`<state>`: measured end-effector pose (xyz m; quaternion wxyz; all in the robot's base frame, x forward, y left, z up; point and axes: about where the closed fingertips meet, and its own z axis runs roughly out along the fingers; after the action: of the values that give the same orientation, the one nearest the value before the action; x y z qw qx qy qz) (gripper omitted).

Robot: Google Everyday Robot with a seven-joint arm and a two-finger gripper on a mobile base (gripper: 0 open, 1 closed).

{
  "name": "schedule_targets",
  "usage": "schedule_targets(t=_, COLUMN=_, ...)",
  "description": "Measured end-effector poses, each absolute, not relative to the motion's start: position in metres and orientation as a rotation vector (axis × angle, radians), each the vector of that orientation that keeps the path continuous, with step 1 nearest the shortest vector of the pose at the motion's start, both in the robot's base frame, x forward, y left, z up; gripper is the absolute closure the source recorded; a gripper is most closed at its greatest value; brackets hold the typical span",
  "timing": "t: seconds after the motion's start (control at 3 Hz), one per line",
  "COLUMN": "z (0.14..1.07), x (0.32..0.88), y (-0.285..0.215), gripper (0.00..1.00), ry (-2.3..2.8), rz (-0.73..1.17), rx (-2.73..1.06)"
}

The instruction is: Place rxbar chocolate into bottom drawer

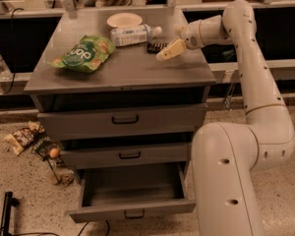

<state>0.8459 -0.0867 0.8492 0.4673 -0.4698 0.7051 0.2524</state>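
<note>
The rxbar chocolate (155,46) is a small black bar lying flat on the cabinet top, right of centre, just in front of the clear bottle. My gripper (168,50) hangs low over the top at the bar's right end, close to it or touching it; I cannot tell which. The bottom drawer (132,206) is pulled out, and I see nothing lying in it. The two upper grey drawers are closed.
A green chip bag (83,55) lies on the left of the cabinet top (123,75). A clear bottle (133,34) lies on its side behind the bar, with a white bowl (124,19) behind it. Wrappers and litter (27,139) lie on the floor at the left. My arm (226,181) fills the lower right.
</note>
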Motion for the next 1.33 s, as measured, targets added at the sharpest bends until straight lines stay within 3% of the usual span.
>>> schedule_targets(t=0.33, z=0.847, x=0.851, y=-0.082, gripper=0.0, ry=1.736, rz=0.623, rx=-1.133)
schedule_targets(t=0.67, z=0.841, x=0.853, y=-0.075, gripper=0.18, ry=1.734, rz=0.647, rx=-1.129)
schedule_targets(t=1.0, z=0.835, x=0.852, y=-0.067, gripper=0.49, ry=1.734, rz=0.67, rx=-1.141)
schedule_targets(t=1.33, z=0.832, x=0.85, y=-0.063, gripper=0.72, ry=1.734, rz=0.682, rx=-1.151)
